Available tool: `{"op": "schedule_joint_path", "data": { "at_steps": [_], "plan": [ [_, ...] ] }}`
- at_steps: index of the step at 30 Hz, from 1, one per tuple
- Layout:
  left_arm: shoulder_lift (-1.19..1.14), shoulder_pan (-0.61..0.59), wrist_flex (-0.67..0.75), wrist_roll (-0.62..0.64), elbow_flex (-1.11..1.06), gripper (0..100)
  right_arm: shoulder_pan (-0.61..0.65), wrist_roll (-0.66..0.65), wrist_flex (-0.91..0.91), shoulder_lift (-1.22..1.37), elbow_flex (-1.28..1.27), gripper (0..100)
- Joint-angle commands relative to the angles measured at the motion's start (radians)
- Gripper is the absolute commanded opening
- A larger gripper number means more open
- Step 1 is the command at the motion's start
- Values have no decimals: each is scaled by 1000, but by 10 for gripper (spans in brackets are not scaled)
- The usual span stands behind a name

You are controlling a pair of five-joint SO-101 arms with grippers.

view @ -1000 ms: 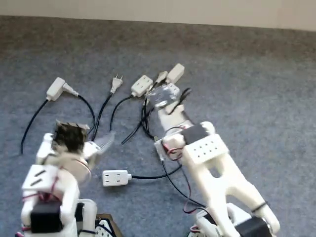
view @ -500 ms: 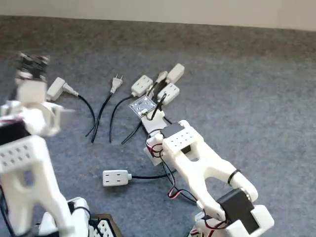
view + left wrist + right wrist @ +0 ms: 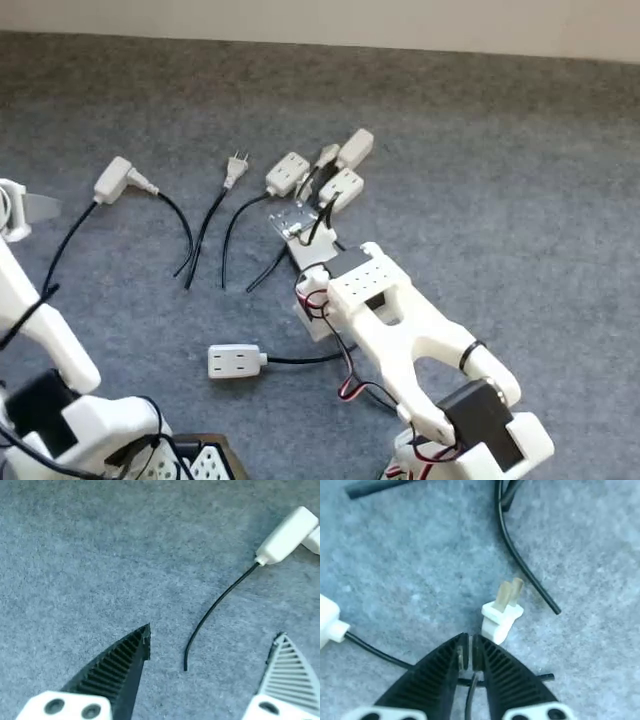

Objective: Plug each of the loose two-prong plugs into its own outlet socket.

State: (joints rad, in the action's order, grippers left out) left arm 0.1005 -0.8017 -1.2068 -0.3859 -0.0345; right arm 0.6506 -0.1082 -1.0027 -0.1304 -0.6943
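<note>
Two grippers, two states. The right gripper (image 3: 470,647) is clenched, jaws all but touching, pinching a black cord (image 3: 469,700) just behind a white two-prong plug (image 3: 500,616). The plug sits on or just above the grey carpet (image 3: 420,570); we cannot tell which. Its rear touches the fingertips, its long axis runs slightly tilted from the jaws' line, and both prongs point away from the gripper. In the high view this arm is beside the white sockets (image 3: 342,185) mid-table. The left gripper (image 3: 213,631) is released, spread wide, holding nothing. A free cord end (image 3: 185,666) lies between its fingers, apart from both, and runs to a white angled block (image 3: 287,535). A second loose plug (image 3: 236,166) lies near the sockets, prongs toward the far edge
</note>
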Motion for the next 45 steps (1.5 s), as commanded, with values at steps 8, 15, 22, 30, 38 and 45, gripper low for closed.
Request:
{"op": "schedule_joint_path", "data": {
  "at_steps": [8, 15, 22, 30, 38, 45],
  "plan": [
    [-102, -62, -5, -89, 154, 362, -7, -8, -88, -36, 84, 124],
    [-222, -90, -14, -89, 297, 362, -61, -25, -231, -157, 160, 124],
    [-334, -88, -110, -89, 446, 362, -71, -25, -140, -94, 44, 124],
    [-410, -90, -157, -89, 538, 362, -71, -20, -48, 36, 42, 124],
    [-417, -82, -157, -89, 533, 362, -76, -20, 2, 131, 44, 124],
    [-409, -97, -157, -91, 532, 361, -120, -23, 7, 134, 45, 123]
  ]
}}
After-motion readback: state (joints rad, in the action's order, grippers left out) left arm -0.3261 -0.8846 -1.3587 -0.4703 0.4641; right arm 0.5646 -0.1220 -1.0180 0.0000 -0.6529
